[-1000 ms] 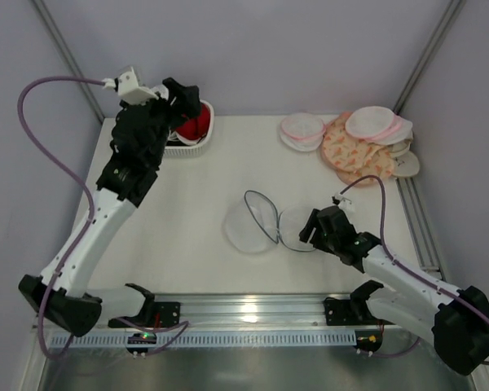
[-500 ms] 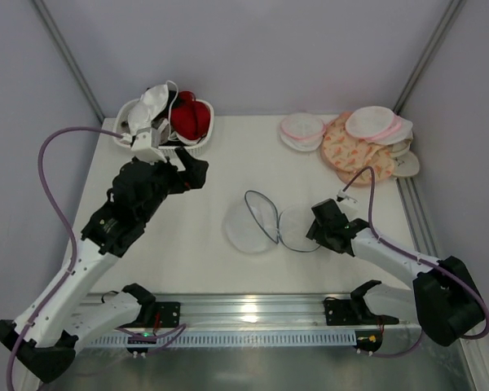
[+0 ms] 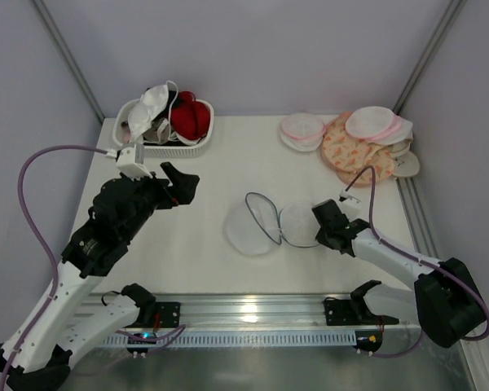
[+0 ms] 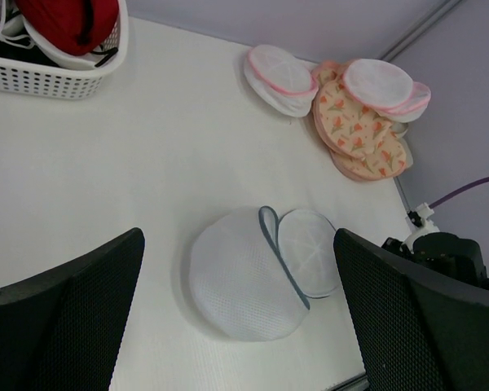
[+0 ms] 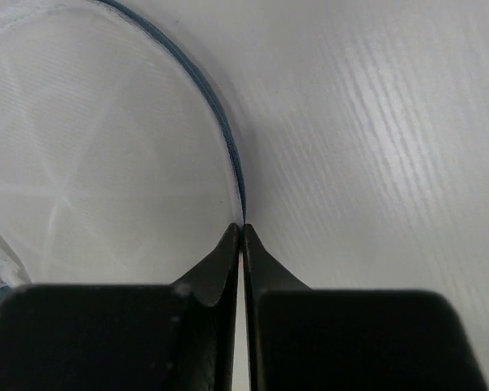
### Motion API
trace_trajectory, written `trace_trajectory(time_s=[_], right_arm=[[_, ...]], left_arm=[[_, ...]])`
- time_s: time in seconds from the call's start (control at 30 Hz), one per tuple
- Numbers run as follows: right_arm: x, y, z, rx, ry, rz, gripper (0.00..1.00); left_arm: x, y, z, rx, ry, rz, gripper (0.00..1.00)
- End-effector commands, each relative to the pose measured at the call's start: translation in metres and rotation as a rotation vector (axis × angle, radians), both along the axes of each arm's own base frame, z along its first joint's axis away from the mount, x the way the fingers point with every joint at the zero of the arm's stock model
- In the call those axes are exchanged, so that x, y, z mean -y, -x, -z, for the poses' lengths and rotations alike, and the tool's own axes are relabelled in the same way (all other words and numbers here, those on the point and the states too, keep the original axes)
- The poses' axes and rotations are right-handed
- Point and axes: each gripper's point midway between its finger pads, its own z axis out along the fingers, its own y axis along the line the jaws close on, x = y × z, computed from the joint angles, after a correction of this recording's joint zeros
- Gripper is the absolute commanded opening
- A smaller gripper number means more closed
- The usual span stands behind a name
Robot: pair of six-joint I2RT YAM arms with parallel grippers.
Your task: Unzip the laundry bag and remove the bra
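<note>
One bag [image 3: 265, 224], open in two rounds, lies on the table [image 3: 236, 163]. The right tool [image 5: 243, 231] pinches its rim. The left tool [image 3: 177, 186] gapes wide. Bras lie in one basket [image 3: 191, 147].

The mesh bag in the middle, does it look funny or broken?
Not broken. The laundry bag lies flopped open in two round halves, like a clamshell, with nothing seen inside. The right gripper is pinched shut on its dark rim. The bras sit piled on top in the basket.

White-linked left arm [image 3: 41, 314] and right arm [image 3: 391, 257] have black joints, purple cables [image 3: 24, 183].
</note>
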Motion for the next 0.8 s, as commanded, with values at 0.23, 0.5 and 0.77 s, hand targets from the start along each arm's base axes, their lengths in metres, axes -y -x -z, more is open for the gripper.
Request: trace_trajectory(time_s=[0.23, 0.5, 0.77], right_arm=[[0.028, -0.050, -0.167, 0.268, 0.247, -0.082, 0.04], [-0.019, -0.057, -0.198, 0.216, 0.442, -0.434, 0.03], [-0.134, -0.024, -0.164, 0.162, 0.596, -0.799, 0.04]], left_arm=[[-0.005, 0.025, -0.003, -0.004, 0.024, 0.047, 0.99], [-0.005, 0.033, -0.006, -0.011, 0.041, 0.069, 0.99], [-0.015, 0.039, -0.002, -0.018, 0.032, 0.035, 0.99]])
